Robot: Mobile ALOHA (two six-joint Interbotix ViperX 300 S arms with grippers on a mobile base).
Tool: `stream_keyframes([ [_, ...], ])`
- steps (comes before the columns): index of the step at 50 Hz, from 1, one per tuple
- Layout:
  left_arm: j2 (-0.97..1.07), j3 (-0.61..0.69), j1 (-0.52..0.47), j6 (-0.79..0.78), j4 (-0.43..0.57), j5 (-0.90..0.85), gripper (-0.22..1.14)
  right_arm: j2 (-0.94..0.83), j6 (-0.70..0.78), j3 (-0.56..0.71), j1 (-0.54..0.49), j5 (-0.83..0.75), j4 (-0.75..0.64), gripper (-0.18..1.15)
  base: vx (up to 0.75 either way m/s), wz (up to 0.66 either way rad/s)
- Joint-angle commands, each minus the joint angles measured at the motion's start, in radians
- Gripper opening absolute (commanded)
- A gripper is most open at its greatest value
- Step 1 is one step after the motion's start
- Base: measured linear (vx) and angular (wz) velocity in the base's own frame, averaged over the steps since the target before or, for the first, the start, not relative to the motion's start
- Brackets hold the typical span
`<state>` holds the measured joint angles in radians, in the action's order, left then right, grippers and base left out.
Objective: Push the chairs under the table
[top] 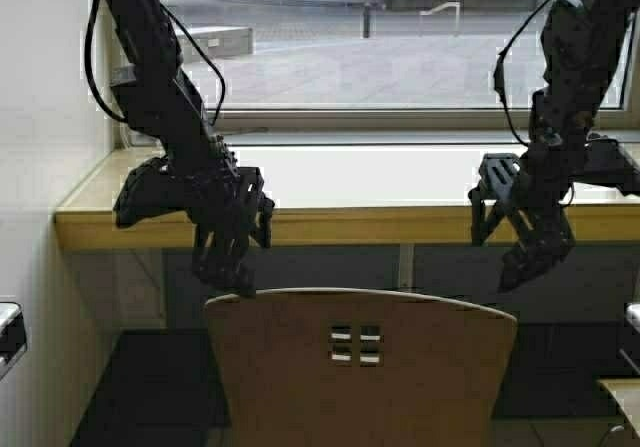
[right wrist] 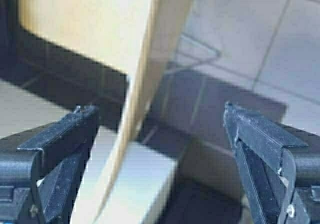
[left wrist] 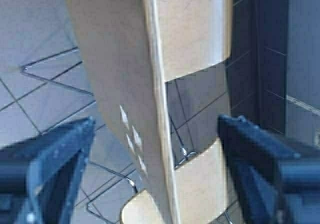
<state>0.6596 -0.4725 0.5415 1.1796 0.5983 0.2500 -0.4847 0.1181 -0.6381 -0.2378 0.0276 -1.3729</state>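
Matt plywood chair [top: 360, 367], glossy wood table [top: 330, 225].

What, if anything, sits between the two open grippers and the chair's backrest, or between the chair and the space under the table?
Nothing visible. The left gripper and right gripper hang open just above the chair backrest's top edge, one near each end. Under the table, only a thin pale upright shows ahead of the chair.

Table [top: 400, 225]: long narrow counter of glossy pale yellow wood with a thick front edge, running under the window from the left wall off to the right.
Table support: a thin pale upright [top: 405, 265] under the middle of the top.
Floor [top: 150, 387]: dark tiles beneath the table, paler grey tiles nearer.
On the floor: a tan plywood chair [top: 360, 367], near the table's front edge, standing on thin metal legs [left wrist: 55, 81].
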Motion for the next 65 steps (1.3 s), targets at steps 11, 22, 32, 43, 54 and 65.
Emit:
stream_keyframes([
  [11, 0.071, 0.075, -0.023, 0.000, 0.006, 0.005, 1.02, -0.112, -0.005, 0.100, -0.003, 0.038, -0.002, 1.04, 0.07, -0.04],
  [22, 0.147, 0.137, -0.037, 0.000, 0.006, 0.005, 1.02, -0.213, -0.006, 0.150, -0.003, 0.054, -0.002, 1.04, 0.07, -0.02],
  [32, 0.219, 0.190, -0.044, -0.002, 0.006, 0.005, 1.02, -0.304, -0.006, 0.219, -0.003, 0.064, -0.002, 1.04, 0.07, 0.01],
  [43, 0.285, 0.242, -0.044, -0.002, 0.006, 0.003, 1.02, -0.377, -0.011, 0.268, -0.002, 0.071, 0.002, 1.04, 0.07, 0.00],
  [54, 0.321, 0.261, -0.044, -0.002, 0.000, -0.015, 0.94, -0.416, -0.017, 0.301, -0.003, 0.075, 0.012, 1.02, 0.06, 0.00],
  [65, 0.334, 0.272, -0.044, -0.002, 0.000, -0.020, 0.44, -0.431, -0.017, 0.308, -0.003, 0.081, 0.021, 0.72, 0.06, 0.01],
])
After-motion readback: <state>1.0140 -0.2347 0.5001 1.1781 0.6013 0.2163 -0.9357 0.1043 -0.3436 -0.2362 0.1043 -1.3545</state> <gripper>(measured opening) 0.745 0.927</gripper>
